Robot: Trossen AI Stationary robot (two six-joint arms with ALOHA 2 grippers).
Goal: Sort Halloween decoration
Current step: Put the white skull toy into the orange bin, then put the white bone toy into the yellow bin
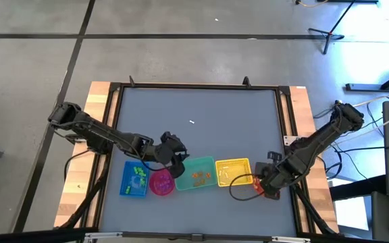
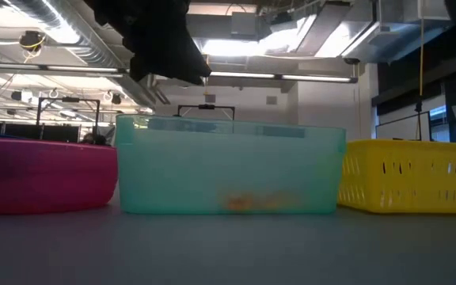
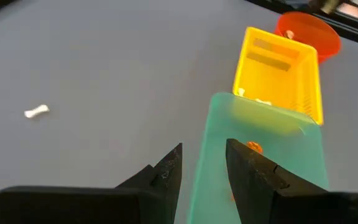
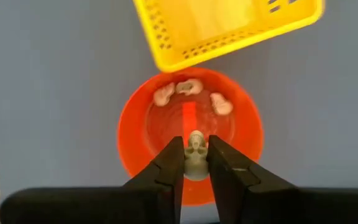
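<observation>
- Grey bench [image 1: 194,145] is carrying a row of containers near the front edge: blue tray [image 1: 134,179], pink bowl [image 1: 161,183], teal bin [image 1: 196,174], yellow basket [image 1: 233,171], orange bowl [image 1: 256,185].
- Right gripper [image 4: 196,155] is hovering directly over the orange bowl [image 4: 190,130], jaws pinching a small white skull trinket [image 4: 196,154] between the tips.
- Three more pale skull-like trinkets [image 4: 190,93] are lying inside the orange bowl, toward the yellow basket [image 4: 222,25].
- Left gripper [image 3: 204,171] is hanging above the end of the teal bin [image 3: 260,162], jaws spread a little with nothing between them.
- Orange trinkets [image 1: 200,177] are sitting in the teal bin; pale pieces show in the yellow basket; green ones in the blue tray.
- One white bone trinket [image 3: 36,112] is lying alone mid-bench, well apart from the containers, not yet sorted.
- Judging the step: dropping the skull into the orange bowl. Best done staying centred over the bowl, low, parting jaws fully before lifting so it isn't bouncing out over the rim.
</observation>
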